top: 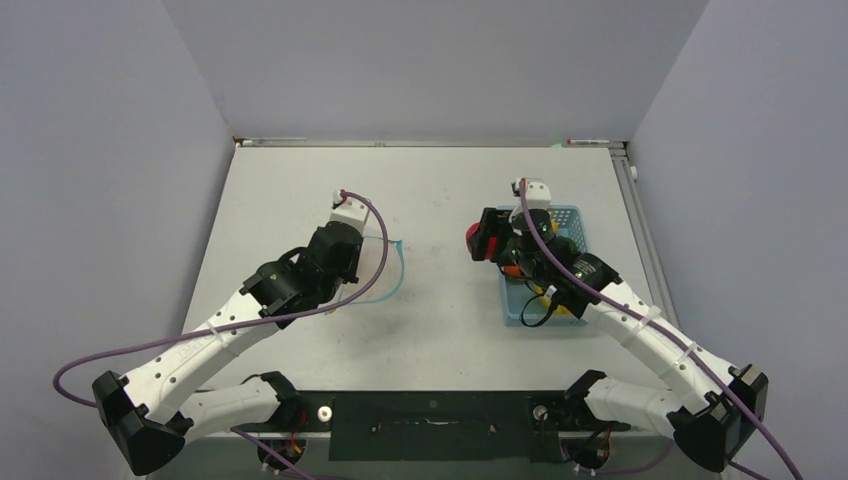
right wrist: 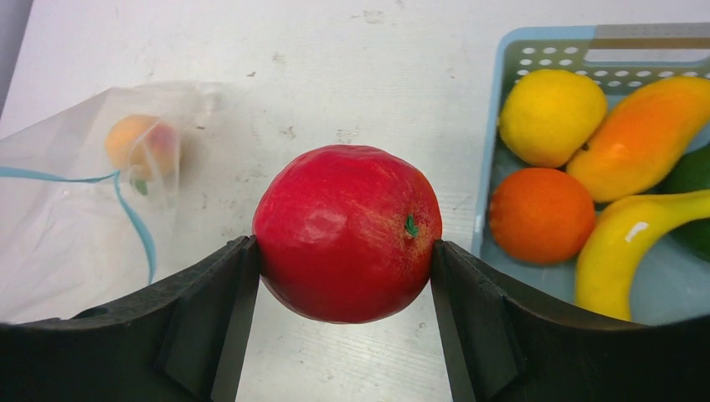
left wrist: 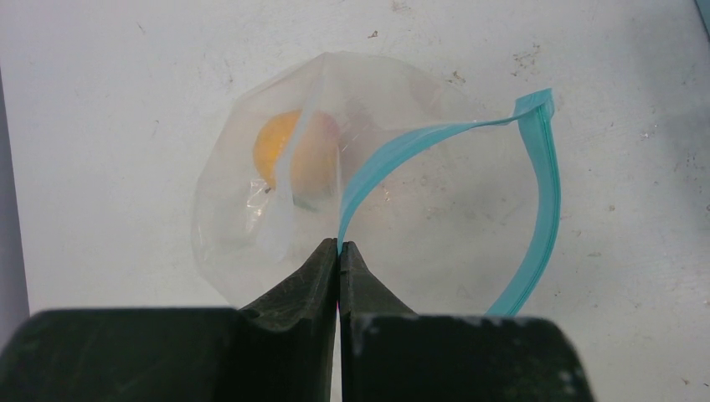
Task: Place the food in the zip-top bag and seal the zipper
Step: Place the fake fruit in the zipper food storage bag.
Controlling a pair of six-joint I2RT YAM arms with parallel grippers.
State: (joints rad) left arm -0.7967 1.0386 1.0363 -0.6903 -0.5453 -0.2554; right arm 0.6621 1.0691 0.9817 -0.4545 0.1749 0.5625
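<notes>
Zip-top bag [left wrist: 234,226] lies on the left half of the white table [top: 450,190], and from where I stand its mouth is gaping: the teal zipper [left wrist: 544,209] bows out in a wide loop toward the right. The left gripper [left wrist: 339,247] has its fingers pressed together on the near end of that strip, pinching the bag's edge. Inside the bag, toward its far end, sits one orange-yellow round fruit with a pinkish blush [left wrist: 289,155]. The right gripper [right wrist: 345,251] is clamped on a large red fruit [right wrist: 345,243], one finger against each side, with its small green stem mark facing the right finger. That fruit hangs over bare table between the bag and the light blue basket [right wrist: 511,109], just beside the basket's left rim. The basket stands on the right half of the table, well apart from the bag, and holds a lemon [right wrist: 551,115], an orange [right wrist: 540,215], a banana [right wrist: 628,251], an orange-yellow mango-shaped fruit [right wrist: 645,138] and part of a green one [right wrist: 691,172] at the edge of the wrist view.
</notes>
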